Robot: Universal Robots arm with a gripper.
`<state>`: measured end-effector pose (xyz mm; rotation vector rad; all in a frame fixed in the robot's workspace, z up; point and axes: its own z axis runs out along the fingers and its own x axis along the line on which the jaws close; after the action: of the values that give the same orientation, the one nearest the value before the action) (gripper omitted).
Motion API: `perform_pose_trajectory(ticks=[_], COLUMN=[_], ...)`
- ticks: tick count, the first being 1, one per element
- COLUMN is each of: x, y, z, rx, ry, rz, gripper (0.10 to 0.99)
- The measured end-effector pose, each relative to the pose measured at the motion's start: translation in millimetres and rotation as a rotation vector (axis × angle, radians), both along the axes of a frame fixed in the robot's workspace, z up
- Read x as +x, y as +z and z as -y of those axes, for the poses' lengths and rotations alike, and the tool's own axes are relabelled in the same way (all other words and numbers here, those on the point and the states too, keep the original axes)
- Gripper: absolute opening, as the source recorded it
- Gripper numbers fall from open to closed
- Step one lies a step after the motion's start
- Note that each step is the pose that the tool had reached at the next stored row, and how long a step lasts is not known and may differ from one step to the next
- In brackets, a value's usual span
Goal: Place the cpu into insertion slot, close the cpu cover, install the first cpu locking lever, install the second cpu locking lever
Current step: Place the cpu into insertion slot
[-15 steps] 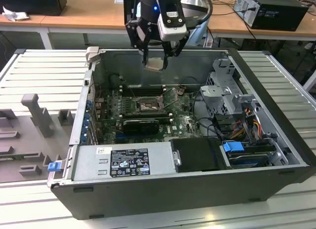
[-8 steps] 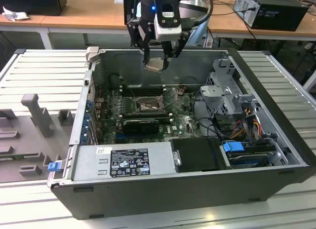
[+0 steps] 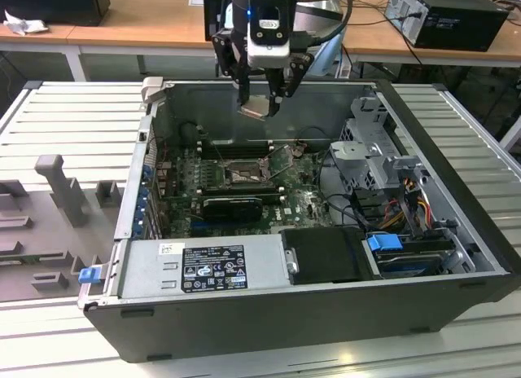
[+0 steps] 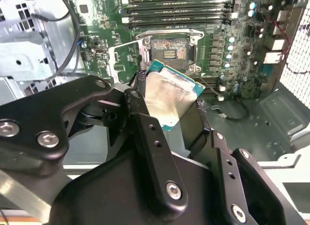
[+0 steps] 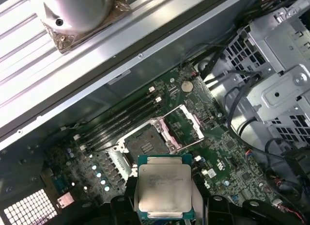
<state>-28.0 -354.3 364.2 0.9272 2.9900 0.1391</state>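
Evidently the gripper (image 3: 260, 101) pinches the cpu (image 5: 164, 186) by its edges, keeping it flat and well above the insertion slot (image 5: 144, 146) (bare inside). The cpu cover (image 5: 166, 132) stands swung open beside the slot, leaving it unobstructed.

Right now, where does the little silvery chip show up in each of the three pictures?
Exterior view: the cpu is held in the gripper above the open computer case.
Second wrist view: the cpu sits tilted in the gripper, clear of the green board.
First wrist view: the cpu shows its metal top.
Shared landmark: the insertion slot.
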Motion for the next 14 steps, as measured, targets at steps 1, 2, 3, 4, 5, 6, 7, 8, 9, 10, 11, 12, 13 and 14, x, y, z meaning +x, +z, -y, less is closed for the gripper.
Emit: perform_pose_trajectory(ticks=[1,2,3,4,5,6,7,8,9,10,11,12,13,14], x=[0.0,0.0,0.0,0.0,0.0,0.0,0.0,0.0,0.0,0.0,0.0,0.0,0.0,0.0], y=[0.0,-0.1,-0.1,-0.2,-0.3,-0.4,-0.5,-0.6,-0.7,-0.7,-0.8,-0.8,-0.8,-0.8], z=[0.0,0.0,0.0,0.0,0.0,0.0,0.0,0.0,0.0,0.0,0.0,0.0,0.0,0.0], rx=[0.0,0.0,0.0,0.0,0.0,-0.001,-0.001,-0.002,-0.002,-0.002,-0.002,-0.002,-0.002,-0.002], ry=[-0.01,-0.02,-0.031,-0.042,-0.053,-0.077,-0.097,-0.125,-0.147,-0.161,-0.181,-0.197,-0.208,-0.221], rz=[0.0,0.0,0.0,0.0,0.0,0.0,0.0,0.0,0.0,0.0,0.0,-0.0001,0.0,-0.0001], gripper=[0.525,0.525,0.525,0.525,0.525,0.525,0.525,0.525,0.525,0.525,0.525,0.525,0.525,0.525])
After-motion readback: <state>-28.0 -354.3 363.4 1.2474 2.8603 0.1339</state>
